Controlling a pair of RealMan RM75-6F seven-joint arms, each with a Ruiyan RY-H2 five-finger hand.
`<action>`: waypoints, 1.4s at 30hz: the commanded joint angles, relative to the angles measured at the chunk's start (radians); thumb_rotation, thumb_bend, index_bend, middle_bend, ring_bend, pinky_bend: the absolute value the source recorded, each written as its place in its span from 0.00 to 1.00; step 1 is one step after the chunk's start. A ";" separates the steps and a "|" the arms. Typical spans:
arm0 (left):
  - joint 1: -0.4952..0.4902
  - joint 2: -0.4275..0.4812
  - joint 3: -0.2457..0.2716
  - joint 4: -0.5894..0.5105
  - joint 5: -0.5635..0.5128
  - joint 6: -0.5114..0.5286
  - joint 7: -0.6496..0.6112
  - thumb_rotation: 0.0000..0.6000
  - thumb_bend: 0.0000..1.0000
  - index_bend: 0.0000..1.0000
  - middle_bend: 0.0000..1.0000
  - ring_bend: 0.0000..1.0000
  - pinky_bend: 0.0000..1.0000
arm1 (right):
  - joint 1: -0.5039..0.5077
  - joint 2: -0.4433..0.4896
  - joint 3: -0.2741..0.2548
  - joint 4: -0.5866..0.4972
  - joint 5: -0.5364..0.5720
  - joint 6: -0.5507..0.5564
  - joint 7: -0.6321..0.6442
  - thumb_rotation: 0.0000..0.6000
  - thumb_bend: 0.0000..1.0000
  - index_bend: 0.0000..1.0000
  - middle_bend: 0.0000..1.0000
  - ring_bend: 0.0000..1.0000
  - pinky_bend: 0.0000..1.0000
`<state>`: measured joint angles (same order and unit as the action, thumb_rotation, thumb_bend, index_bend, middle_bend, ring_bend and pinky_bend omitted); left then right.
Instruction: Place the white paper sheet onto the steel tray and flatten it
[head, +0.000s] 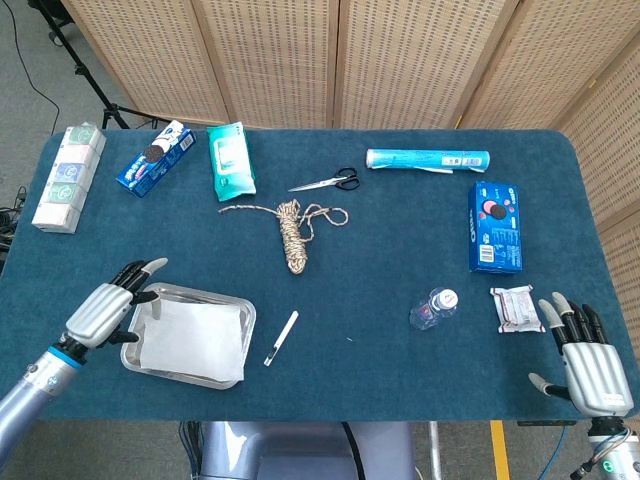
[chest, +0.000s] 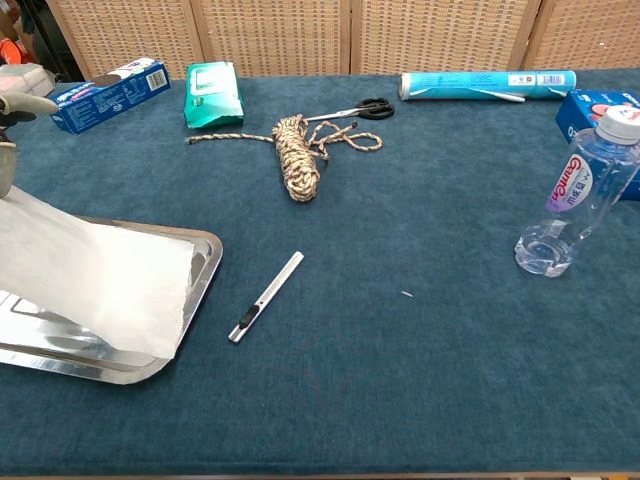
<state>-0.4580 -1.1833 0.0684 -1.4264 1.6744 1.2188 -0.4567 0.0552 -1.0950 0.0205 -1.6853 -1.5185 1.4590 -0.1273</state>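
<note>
A white paper sheet (head: 196, 338) lies draped over a steel tray (head: 232, 306) at the near left corner of a table covered in dark blue cloth (head: 380, 260). The left hand (head: 100, 312) sits at the tray's left edge and appears to pinch the sheet's left border between thumb and fingers. From the chest view, the sheet (chest: 90, 275) is not flat: its left side rises toward the hand while its right side sags onto the tray (chest: 205, 262), with the front edge hanging just inside the rim. So the paper spreads away to the right of the left hand, its longer side running roughly left to right across the tray.

The left hand is by far the nearer one. The right hand (head: 585, 360) hovers well apart at the near right corner, fingers spread and holding nothing. Flattening will likely mean lowering and releasing the raised left edge, then pressing rightward across the sheet.

Elsewhere on the cloth: a small utility knife (head: 281, 338) just right of the tray, a coil of rope (head: 291, 234), scissors (head: 327, 182), a water bottle (head: 434, 308), and several packets and boxes along the far edge. Woven cane screens (head: 400, 60) stand behind the table.
</note>
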 joint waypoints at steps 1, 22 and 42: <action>-0.007 0.008 0.014 0.020 -0.003 -0.029 -0.006 1.00 0.44 0.87 0.00 0.00 0.00 | 0.000 0.000 0.000 0.000 0.000 0.000 -0.001 1.00 0.00 0.00 0.00 0.00 0.00; -0.024 -0.027 0.030 0.121 -0.059 -0.140 0.037 1.00 0.43 0.87 0.00 0.00 0.00 | 0.000 0.000 0.001 0.001 0.002 -0.002 -0.001 1.00 0.00 0.00 0.00 0.00 0.00; -0.043 -0.031 0.067 0.155 0.001 -0.152 -0.010 1.00 0.43 0.87 0.00 0.00 0.00 | 0.000 0.000 0.001 0.002 0.002 -0.002 0.000 1.00 0.00 0.00 0.00 0.00 0.00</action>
<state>-0.4975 -1.2156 0.1291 -1.2750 1.6657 1.0623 -0.4598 0.0551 -1.0952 0.0219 -1.6832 -1.5163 1.4570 -0.1270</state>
